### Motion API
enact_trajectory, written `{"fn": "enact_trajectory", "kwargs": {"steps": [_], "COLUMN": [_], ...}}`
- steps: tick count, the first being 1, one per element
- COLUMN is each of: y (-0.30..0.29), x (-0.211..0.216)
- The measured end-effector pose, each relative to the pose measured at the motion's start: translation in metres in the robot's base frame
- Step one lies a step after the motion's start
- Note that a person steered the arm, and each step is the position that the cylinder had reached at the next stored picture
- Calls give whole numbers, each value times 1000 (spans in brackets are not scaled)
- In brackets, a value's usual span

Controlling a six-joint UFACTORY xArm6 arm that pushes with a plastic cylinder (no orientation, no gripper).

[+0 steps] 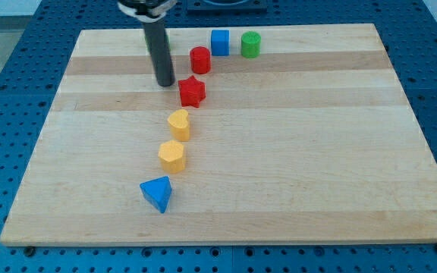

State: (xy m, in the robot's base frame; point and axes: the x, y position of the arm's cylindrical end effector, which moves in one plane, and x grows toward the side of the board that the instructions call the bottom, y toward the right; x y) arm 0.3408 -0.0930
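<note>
In the camera view, my tip (165, 83) is resting on the wooden board (317, 152), just to the view's left of the red star block (192, 91) and below the red cylinder (199, 59). There is no pincer here, only the bare rod. A blue cube (219, 42) and a green cylinder (250, 45) are sitting near the top edge. Below the star, a yellow heart-like block (179, 123), a yellow hexagon (171, 155) and a blue triangle (158, 193) are trailing down.

The blocks are standing close together, so a sideways slide could be knocking the star into its neighbours.

No writing or brand is showing.
</note>
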Motion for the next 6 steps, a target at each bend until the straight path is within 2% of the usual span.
{"fn": "enact_trajectory", "kwargs": {"steps": [1,2,4,5,6], "y": [42,59,103,97,165], "x": [-1,-18,-27,-40,-34]}}
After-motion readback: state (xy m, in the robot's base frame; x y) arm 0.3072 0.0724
